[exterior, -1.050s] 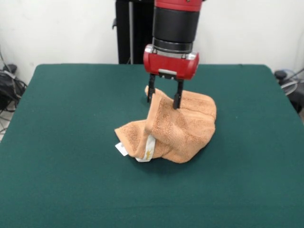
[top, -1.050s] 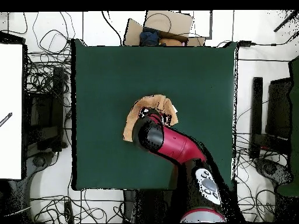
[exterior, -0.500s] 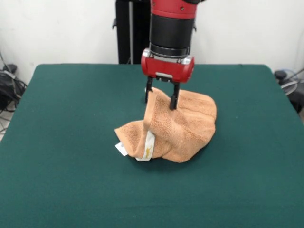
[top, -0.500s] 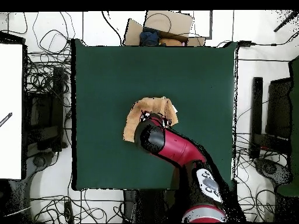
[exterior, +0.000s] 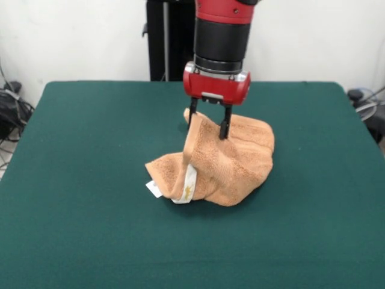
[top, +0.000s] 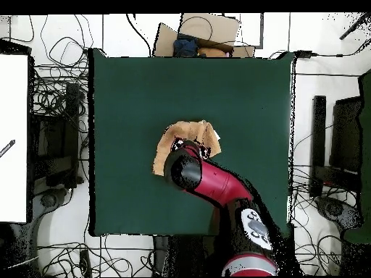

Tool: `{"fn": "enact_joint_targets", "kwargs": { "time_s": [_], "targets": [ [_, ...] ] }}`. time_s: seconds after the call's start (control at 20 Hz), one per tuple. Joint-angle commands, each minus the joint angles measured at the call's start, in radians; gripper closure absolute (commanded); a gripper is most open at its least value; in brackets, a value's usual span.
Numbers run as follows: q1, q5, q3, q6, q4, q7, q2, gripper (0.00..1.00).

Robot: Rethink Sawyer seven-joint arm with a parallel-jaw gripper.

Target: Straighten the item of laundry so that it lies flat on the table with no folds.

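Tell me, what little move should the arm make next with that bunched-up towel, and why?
Probably close the fingers on the towel's raised peak. The gripper is open at a raised peak of the towel, while the rest lies crumpled in folds on the table, with the white tags tucked at the near edge. Pulling should open the folds.

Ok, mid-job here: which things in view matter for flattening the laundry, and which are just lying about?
Part of the job:
- towel, bunched, one fold standing up
- gripper, open at that fold
- table under the towel

Just lying about:
- cardboard box beyond the table's edge
- cables on the floor
- white panel beside the table
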Motion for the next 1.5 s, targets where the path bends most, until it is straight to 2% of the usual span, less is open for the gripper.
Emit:
{"fn": "enact_joint_targets", "kwargs": {
  "time_s": [0.05,0.45,0.5,1.5],
  "targets": [
    [0.040,0.023,-0.010,0.066,-0.016,0.192,0.026,0.00],
    [0.064,0.034,-0.040,0.124,-0.036,0.189,0.010,0.00],
    [0.034,0.019,-0.033,0.123,-0.009,0.178,-0.016,0.00],
    [0.036,0.020,-0.045,0.194,-0.057,0.170,-0.024,0.00]
  ]
}}
